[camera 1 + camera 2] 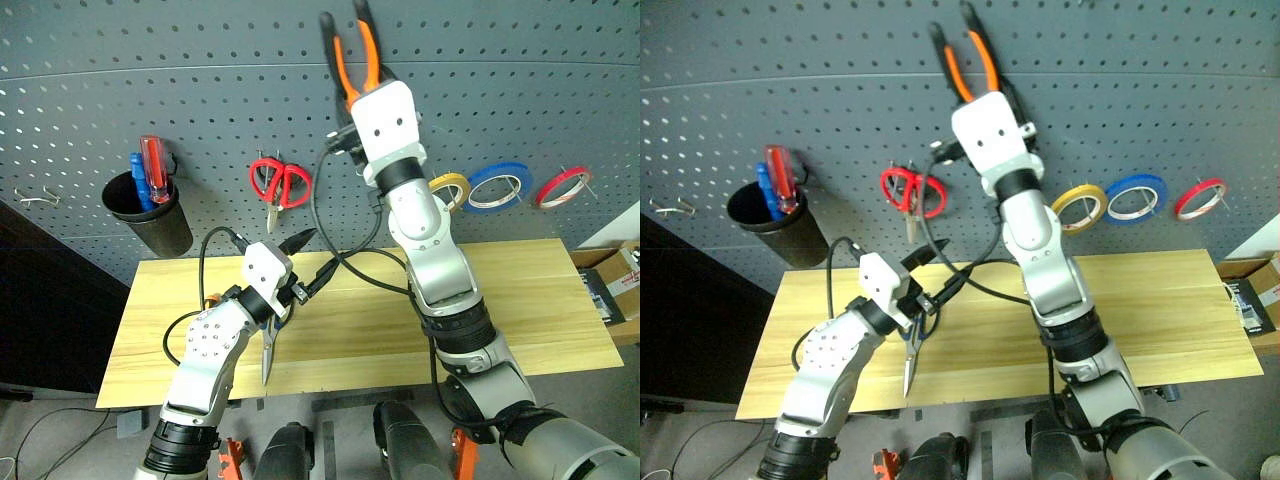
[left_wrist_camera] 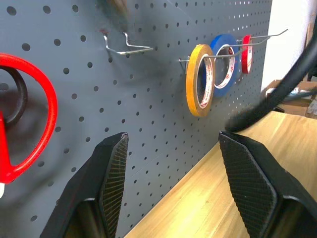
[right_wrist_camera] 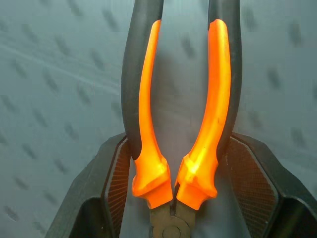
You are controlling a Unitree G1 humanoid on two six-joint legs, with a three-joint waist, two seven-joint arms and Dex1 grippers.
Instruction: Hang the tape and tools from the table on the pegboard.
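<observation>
The long-nose pliers (image 3: pixel 174 148) stood gripped in the right gripper (image 3: pixel 173 198), its two black fingers (image 3: pixel 111 188) pressed against the outer sides of the tool near the pivot. The orange-and-black handles pointed away from the gripper and spread slightly apart as they rose, the orange grips on their inner faces. Behind the pliers stood the dark grey pegboard (image 3: pixel 54 99), its rows of small holes blurred. The bare metal pivot of the pliers sat low between the fingers.

Light wooden table (image 1: pixel 540 300), visible grain, dark-handled scissors (image 1: pixel 910 362) lying near its front edge
</observation>
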